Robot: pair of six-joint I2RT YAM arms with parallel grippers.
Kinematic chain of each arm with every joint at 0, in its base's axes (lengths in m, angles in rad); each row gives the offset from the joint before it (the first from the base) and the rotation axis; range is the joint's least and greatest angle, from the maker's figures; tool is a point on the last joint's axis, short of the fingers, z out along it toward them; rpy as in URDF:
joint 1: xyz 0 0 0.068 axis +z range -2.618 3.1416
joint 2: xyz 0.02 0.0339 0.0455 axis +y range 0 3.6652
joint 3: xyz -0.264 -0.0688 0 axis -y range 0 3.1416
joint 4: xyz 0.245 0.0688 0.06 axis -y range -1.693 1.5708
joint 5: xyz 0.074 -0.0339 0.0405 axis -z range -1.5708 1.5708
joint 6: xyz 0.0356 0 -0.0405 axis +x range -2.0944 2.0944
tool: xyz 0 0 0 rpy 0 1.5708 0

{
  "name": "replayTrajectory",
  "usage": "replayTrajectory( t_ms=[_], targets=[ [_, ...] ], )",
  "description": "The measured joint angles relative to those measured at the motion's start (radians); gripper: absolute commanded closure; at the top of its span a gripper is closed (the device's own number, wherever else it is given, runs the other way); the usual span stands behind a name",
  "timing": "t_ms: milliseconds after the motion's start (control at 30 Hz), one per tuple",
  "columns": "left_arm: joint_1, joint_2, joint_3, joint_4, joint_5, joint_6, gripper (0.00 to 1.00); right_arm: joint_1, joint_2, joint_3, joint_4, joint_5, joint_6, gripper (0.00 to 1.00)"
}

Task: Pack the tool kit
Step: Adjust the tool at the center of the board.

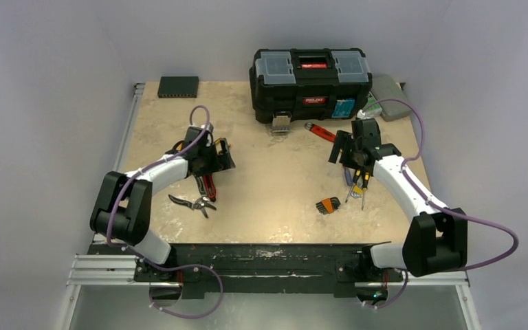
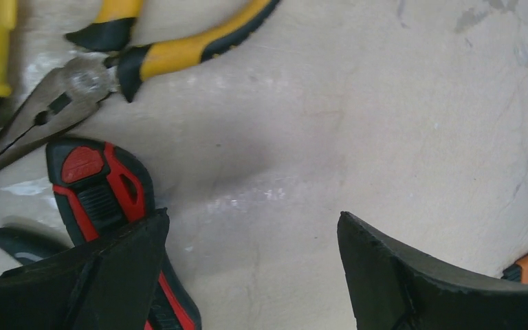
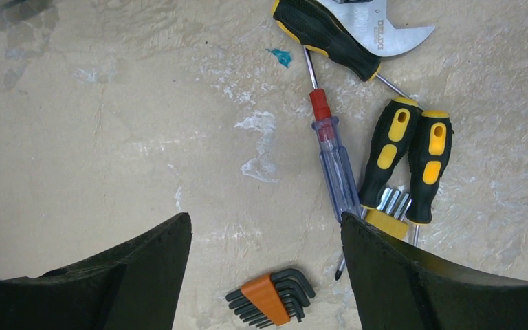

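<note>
Left hand, right hand spread, empty.

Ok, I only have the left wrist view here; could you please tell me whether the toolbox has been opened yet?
Observer: Not yet. The toolbox stands at the far edge of the table with its lid down.
Operator: Thank you. Where is the right arm at the moment?
Observer: The right arm is poised next to a bunch of screwdrivers, its jaws open and holding nothing.
Operator: Are any tools lying close to the box?
Observer: Yes, a red-handled wrench lies on the table just in front of it.
</note>
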Motion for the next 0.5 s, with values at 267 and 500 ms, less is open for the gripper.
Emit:
replayTrajectory(
  t_ms=[267, 500],
  targets=[
    [0.055, -0.092, -0.089, 0.013, -0.031, -0.016, 0.11, 0.000, -0.002, -0.006, -0.002, 0.000, 0.000, 0.22],
    [-0.037, -0.192, -0.138, 0.055, 0.003, 0.023, 0.11, 0.000, -0.006, -0.006, 0.000, -0.008, 0.000, 0.22]
  ],
)
